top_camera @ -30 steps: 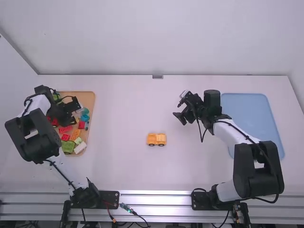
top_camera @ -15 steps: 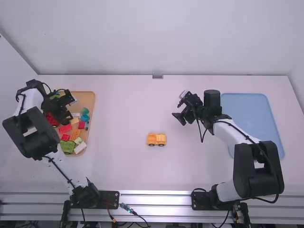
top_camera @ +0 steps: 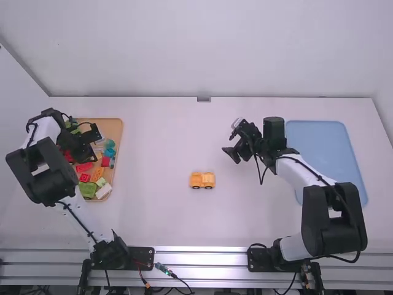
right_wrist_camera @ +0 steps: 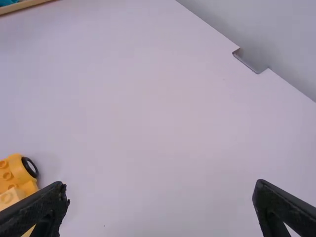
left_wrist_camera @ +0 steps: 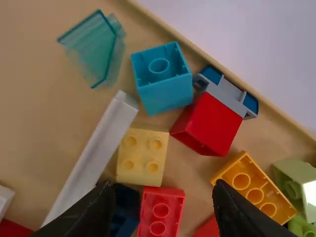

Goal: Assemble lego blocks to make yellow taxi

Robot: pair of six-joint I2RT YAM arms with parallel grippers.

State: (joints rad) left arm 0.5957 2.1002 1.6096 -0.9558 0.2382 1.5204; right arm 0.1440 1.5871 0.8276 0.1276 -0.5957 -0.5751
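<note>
Over the tray of blocks, my left gripper (top_camera: 97, 146) stands open. In the left wrist view the same gripper (left_wrist_camera: 162, 202) has its fingers apart above a pale yellow block (left_wrist_camera: 142, 157) and a red two-stud block (left_wrist_camera: 160, 212), holding neither. The partly built taxi (top_camera: 202, 180), an orange-yellow body on black wheels with lighter yellow blocks on top, rests mid-table. My right gripper (top_camera: 229, 141) is behind it and to its right. In the right wrist view that gripper (right_wrist_camera: 160, 195) is open and empty, and the taxi (right_wrist_camera: 19, 173) lies by one finger.
The wooden tray (top_camera: 116, 132) also holds a turquoise block (left_wrist_camera: 165, 94), a red block (left_wrist_camera: 210, 123), an orange block (left_wrist_camera: 253, 187), a long white piece (left_wrist_camera: 94, 155) and a clear teal piece (left_wrist_camera: 96, 49). A blue tray (top_camera: 325, 147) lies on the right beside the right arm.
My left gripper shifted back and left over the tray, then returned forward and right to about where it was. The right arm and the taxi have stayed practically still.
</note>
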